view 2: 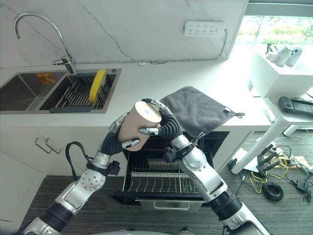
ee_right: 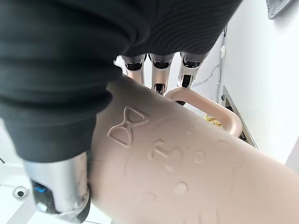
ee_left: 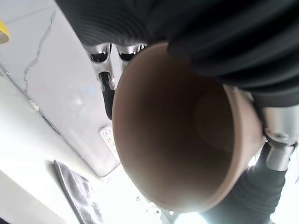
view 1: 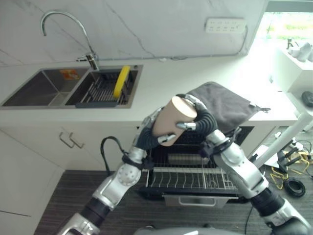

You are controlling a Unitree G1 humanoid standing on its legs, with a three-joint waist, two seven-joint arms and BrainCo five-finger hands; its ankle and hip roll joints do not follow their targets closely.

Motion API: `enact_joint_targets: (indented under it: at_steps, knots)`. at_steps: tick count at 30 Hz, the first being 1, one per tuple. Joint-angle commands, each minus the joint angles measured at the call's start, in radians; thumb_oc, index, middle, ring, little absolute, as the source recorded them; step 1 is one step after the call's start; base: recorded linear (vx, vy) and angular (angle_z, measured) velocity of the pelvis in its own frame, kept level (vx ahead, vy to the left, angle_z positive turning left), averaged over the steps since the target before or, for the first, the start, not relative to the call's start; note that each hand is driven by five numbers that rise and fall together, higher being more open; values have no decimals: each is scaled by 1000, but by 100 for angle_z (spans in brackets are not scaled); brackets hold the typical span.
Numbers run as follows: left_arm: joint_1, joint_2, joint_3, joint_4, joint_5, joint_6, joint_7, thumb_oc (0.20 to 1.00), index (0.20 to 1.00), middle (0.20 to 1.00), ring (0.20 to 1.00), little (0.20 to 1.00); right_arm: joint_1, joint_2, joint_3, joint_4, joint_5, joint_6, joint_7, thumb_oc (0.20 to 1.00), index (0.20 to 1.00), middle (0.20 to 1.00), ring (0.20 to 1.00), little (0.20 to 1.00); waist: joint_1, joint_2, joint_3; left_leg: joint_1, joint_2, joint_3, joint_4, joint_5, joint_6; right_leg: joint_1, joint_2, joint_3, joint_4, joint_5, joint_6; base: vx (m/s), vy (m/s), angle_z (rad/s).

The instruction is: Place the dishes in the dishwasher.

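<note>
Rack (view 1: 186, 178) pulled out below, mostly bare. Above it, both hands curl round a tan mug (view 1: 172, 121): left hand (view 1: 149, 134) from beneath, right hand (view 1: 198, 117) over its base. Judgement: settle it in one hand, then lower it mouth-down between the tines. Farther off, towel (view 2: 195, 110) on tabletop (view 2: 146, 88); yellow plate (view 2: 98, 84) in sink (view 2: 29, 93).

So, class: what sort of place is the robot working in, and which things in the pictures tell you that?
Most likely a kitchen. A double sink with a tall curved tap is set into a white counter, and below the counter an open dishwasher has its wire rack pulled out. Both hands hold a tan cup above it.
</note>
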Motion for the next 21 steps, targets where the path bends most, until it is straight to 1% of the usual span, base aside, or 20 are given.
enact_joint_targets:
  at_steps: [1, 2, 3, 5, 6, 7, 8, 9, 11, 14, 17, 21]
  knots:
    - [-113, 26, -118, -7, 72, -31, -7, 200, 200, 200, 200, 200, -143, 79, 24, -113, 0, -100, 19, 200, 200, 200, 200, 200, 22, -33, 9, -1, 38, -27, 86, -59, -3, 5, -83, 31, 137, -123, 41, 0, 0, 0]
    - [-113, 24, -117, -6, 70, -28, -1, 482, 482, 482, 482, 482, -142, 80, 23, -114, -1, -101, 13, 200, 200, 200, 200, 200, 22, -33, 10, -1, 39, -26, 85, -59, -3, 5, -83, 30, 137, -123, 41, 0, 0, 0]
    - [-111, 21, -115, -4, 65, -20, -11, 1000, 1000, 1000, 1000, 1000, -139, 81, 22, -114, -1, -102, 6, 200, 200, 200, 200, 200, 22, -33, 9, 0, 39, -25, 84, -59, -2, 5, -83, 30, 136, -122, 41, 0, 0, 0]
    - [-107, 19, -113, 1, 48, 4, -33, 1000, 1000, 1000, 1000, 1000, -136, 84, 18, -110, -3, -106, -16, 200, 200, 200, 200, 200, 22, -32, 10, 0, 39, -24, 84, -59, -2, 4, -83, 29, 138, -123, 41, 0, 0, 0]
    - [-106, 17, -114, 4, 51, 12, -28, 1000, 1000, 1000, 1000, 1000, -134, 84, 15, -107, -1, -108, -28, 200, 200, 200, 200, 200, 21, -32, 10, 0, 40, -23, 84, -58, -2, 4, -83, 29, 138, -122, 42, 0, 0, 0]
    - [-96, 15, -107, 19, 67, 25, 0, 1000, 1000, 1000, 1000, 1000, -124, 80, -12, -103, 12, -115, -87, 200, 200, 200, 200, 200, 17, -32, 10, 3, 40, -19, 79, -56, -2, 5, -83, 28, 136, -121, 41, 0, 0, 0]
    - [-95, 15, -106, 20, 69, 25, 3, 1000, 1000, 1000, 1000, 1000, -123, 80, -13, -103, 13, -116, -93, 200, 200, 200, 200, 200, 17, -32, 10, 3, 40, -19, 78, -55, -2, 5, -83, 28, 135, -121, 41, 0, 0, 0]
    - [-92, 17, -101, 23, 73, 27, 11, 1000, 1000, 1000, 1000, 1000, -116, 78, -25, -99, 17, -126, -118, 200, 200, 200, 200, 200, 16, -31, 10, 3, 40, -17, 78, -55, -2, 5, -83, 28, 135, -121, 41, 0, 0, 0]
    - [-80, 22, -82, 29, 86, 32, 42, 1000, 1000, 1000, 1000, 1000, -85, 81, -77, -84, 21, -165, -207, 200, 200, 200, 200, 200, 9, -29, 11, 7, 42, -11, 73, -53, -1, 5, -84, 27, 136, -119, 42, 0, 0, 0]
    - [-61, 29, -55, 31, 90, 29, 60, 1000, 1000, 1000, 1000, 1000, -31, 77, -146, -67, 49, -210, -273, 200, 200, 200, 200, 200, -3, -26, 11, 12, 42, -5, 69, -51, 1, 4, -84, 30, 136, -117, 44, -4, 2, -1]
    - [-34, 38, -24, 12, 94, 38, 65, 1000, 1000, 1000, 1000, 1000, 44, 77, -221, -55, 79, -267, -296, 200, 200, 200, 200, 200, -15, -24, 12, 17, 41, 3, 64, -51, 3, 3, -84, 34, 135, -115, 46, -13, 1, -2]
    - [-17, 46, 0, 19, 95, 22, 80, 1000, 1000, 1000, 1000, 1000, 99, 73, -274, -33, 105, -319, -288, 200, 200, 200, 200, 200, -29, -21, 14, 20, 41, 12, 61, -51, 5, 2, -82, 42, 132, -113, 46, 0, 0, 0]
